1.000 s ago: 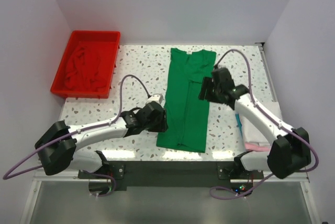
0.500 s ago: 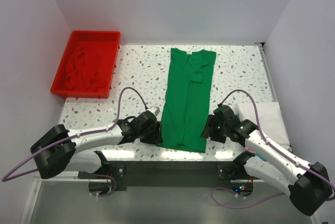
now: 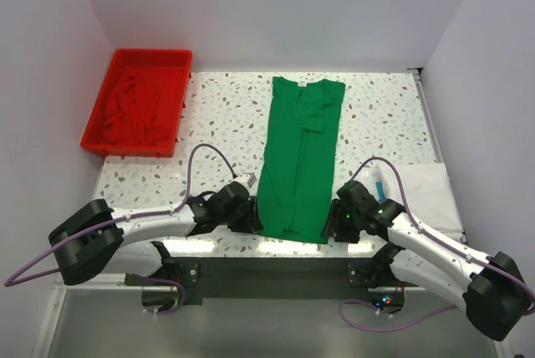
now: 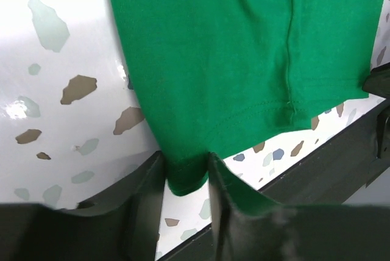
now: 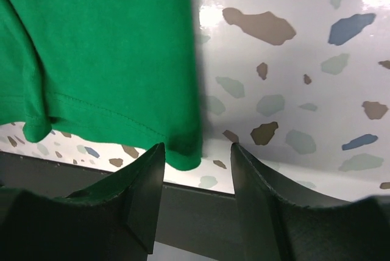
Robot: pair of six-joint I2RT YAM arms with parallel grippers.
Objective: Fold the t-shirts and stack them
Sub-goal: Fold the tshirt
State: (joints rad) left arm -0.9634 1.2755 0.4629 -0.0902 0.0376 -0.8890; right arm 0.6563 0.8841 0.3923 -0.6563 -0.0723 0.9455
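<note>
The green t-shirt [image 3: 298, 166] lies flat near the middle of the desk [image 3: 226, 107], folded lengthwise into a long narrow strip. Its long axis runs from the far side toward the arms, leaning slightly left at the near end. The neck points to the far wall and the hem sits at the near edge. A folded sleeve makes a small flap on the upper right of the strip.

The cloth is a smooth, matte knit. From the left wrist the t-shirt [image 4: 244, 47] shows a stitched hem line and a straight seam running up from it.

The left end effector [image 3: 249, 220] is at the near left corner of the hem. Its dark fingers [image 4: 143, 206] stand apart with the corner of cloth between them, filling the gap. The right end effector [image 3: 334, 226] is at the near right corner. Its fingers [image 5: 256, 200] are also apart, with the t-shirt [image 5: 103, 47] corner nearer the left finger and bare desk showing beside the other.

The desk is glossy white with scattered grey, brown and blue flecks. A rigid red tray [image 3: 150, 53] at the far left holds a crumpled dark red t-shirt [image 3: 134, 111]. A folded white t-shirt [image 3: 430, 195] lies at the right edge.
</note>
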